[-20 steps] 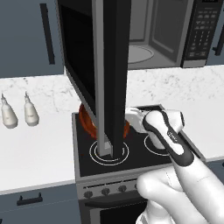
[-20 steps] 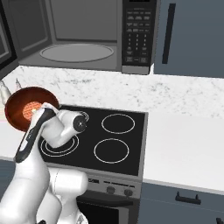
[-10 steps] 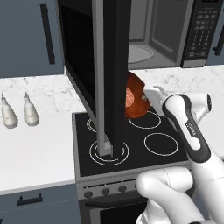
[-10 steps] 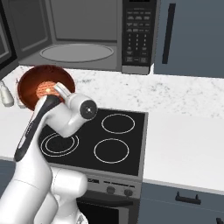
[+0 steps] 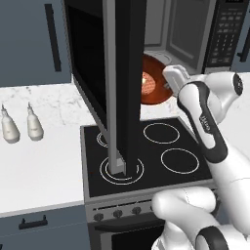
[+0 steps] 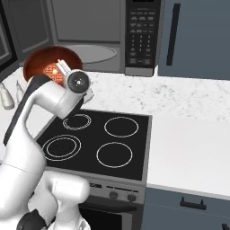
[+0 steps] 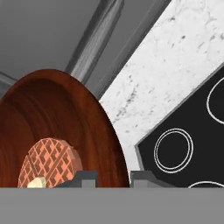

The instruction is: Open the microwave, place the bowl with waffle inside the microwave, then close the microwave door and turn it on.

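My 2 fingers [image 7: 87, 178] pinch the bowl [image 6: 50, 65] rim, waffle [image 6: 50, 70] inside, before the open microwave [image 6: 94, 33] at 12 o'clock. Tilting could spill it; the door [image 5: 114, 83] edge at 9 o'clock could catch it.

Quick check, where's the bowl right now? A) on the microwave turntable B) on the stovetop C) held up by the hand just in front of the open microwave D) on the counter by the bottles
C: the hand grips the bowl by its rim, raised above the stovetop before the open microwave, the waffle inside the bowl.
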Motion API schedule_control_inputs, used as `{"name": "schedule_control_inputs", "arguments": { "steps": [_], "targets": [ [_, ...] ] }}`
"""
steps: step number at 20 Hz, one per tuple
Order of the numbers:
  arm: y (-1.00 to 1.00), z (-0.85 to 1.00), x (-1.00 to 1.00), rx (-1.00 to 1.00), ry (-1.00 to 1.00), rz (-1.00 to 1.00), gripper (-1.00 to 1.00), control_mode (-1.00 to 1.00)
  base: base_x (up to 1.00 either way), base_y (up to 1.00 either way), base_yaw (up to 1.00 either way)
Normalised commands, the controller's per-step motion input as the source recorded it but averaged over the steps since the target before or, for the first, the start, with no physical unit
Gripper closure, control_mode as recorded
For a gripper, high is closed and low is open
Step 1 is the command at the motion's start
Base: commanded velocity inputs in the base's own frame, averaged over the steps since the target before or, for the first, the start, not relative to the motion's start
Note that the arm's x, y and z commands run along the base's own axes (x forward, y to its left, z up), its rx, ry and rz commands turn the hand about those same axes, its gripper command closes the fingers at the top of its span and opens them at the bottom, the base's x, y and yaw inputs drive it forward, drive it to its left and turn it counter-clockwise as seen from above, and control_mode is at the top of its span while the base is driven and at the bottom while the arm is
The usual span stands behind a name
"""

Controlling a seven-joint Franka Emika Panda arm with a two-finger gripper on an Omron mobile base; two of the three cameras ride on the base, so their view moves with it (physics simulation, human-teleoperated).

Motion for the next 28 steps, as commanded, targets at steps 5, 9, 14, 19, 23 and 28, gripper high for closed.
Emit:
{"name": "schedule_control_inputs", "arguments": {
  "steps": [5,9,14,19,23,28],
  "targets": [
    [-0.06,0.54,0.73,0.02,0.13,-0.36,1.00,-1.00,0.00,0.00,0.00],
    [-0.21,0.62,0.84,0.07,0.16,-0.22,1.00,-1.00,0.00,0.00,0.00],
    [-0.11,0.23,1.00,0.07,0.26,-0.09,1.00,-1.00,0.00,0.00,0.00],
    [0.00,0.00,0.98,0.01,0.13,-0.06,1.00,-1.00,0.00,0.00,0.00],
    [0.07,-0.15,0.78,0.00,0.00,-0.10,1.00,-1.00,0.00,0.00,0.00],
    [0.09,-0.30,0.52,0.00,0.00,-0.12,1.00,-1.00,0.00,0.00,0.00]
  ]
}}
